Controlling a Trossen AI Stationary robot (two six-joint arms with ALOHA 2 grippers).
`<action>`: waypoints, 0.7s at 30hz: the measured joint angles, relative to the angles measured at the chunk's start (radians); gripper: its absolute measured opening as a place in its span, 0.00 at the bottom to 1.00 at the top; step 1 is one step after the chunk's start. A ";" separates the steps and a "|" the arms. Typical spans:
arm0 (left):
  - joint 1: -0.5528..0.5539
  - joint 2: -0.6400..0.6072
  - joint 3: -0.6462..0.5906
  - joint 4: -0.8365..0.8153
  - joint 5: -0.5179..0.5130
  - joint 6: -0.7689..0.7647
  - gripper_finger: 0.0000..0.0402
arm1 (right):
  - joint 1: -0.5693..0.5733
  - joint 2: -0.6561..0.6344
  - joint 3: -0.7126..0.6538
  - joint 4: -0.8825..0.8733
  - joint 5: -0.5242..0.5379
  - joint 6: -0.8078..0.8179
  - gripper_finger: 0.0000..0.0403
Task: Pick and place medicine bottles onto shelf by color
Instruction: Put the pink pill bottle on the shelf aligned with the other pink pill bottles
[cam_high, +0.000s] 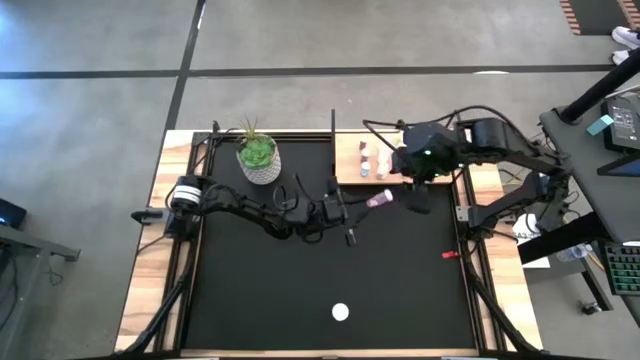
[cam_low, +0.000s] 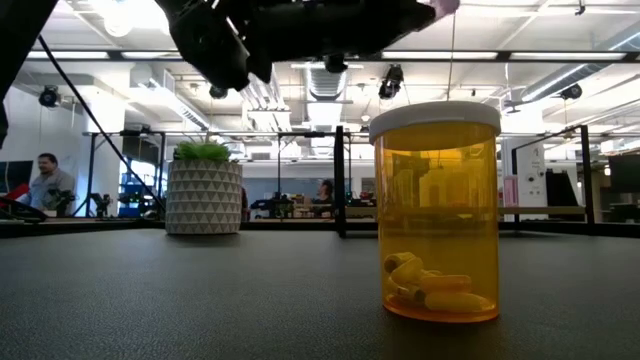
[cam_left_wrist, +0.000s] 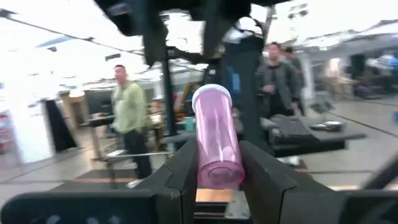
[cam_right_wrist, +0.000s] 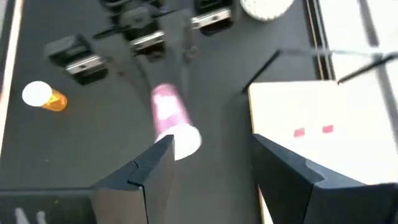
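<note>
Left hand (cam_high: 372, 203): reaching from the desk's left side to the middle, a bit in front of the shelf. It is pinching a pink bottle (cam_high: 380, 200) betw. its two fingers (cam_left_wrist: 186, 168), pressed on both sides of the bottle.
Pink bottle: lying horizontal in the left hand's grip, lifted above the mat, white cap (cam_right_wrist: 185, 140) pointing twd. the right hand. In the left wrist view the bottle (cam_left_wrist: 215, 146) is sticking out forward from betw. the fingers, bottom end nearest the camera.
Right hand (cam_high: 416, 190): hanging over the mat just beside the shelf's front edge, near the pink bottle's cap end. Its fingers (cam_right_wrist: 149, 165) are standing spread, w/ nothing betw. them; the cap is showing just at one finger's tip in the right wrist view, but I cannot tell if it is touching.
Shelf (cam_high: 352, 160): light-wood board lying at the far side of the desk, right of the plant pot (cam_high: 258, 158). Some small bottles (cam_high: 372, 160), pinkish and white, are standing on it close together; exact no. cannot tell.
Orange bottle (cam_high: 341, 312): standing upright w/ white cap near the front edge of the black mat (cam_high: 250, 300), well apart from both hands. In the low view it (cam_low: 438, 215) is holding pale pills at the bottom.
Background: persons are standing in the room beyond the desk.
</note>
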 joint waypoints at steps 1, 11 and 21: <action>0.000 -0.007 -0.001 0.000 -0.025 0.000 0.21 | 0.005 -0.011 -0.005 0.011 0.000 -0.021 0.49; 0.005 -0.115 -0.032 -0.042 -0.045 -0.001 0.21 | 0.039 -0.088 -0.085 0.108 0.015 -0.271 0.48; 0.007 -0.122 -0.041 -0.041 0.019 -0.025 0.21 | 0.046 -0.071 -0.120 0.236 0.015 -0.357 0.48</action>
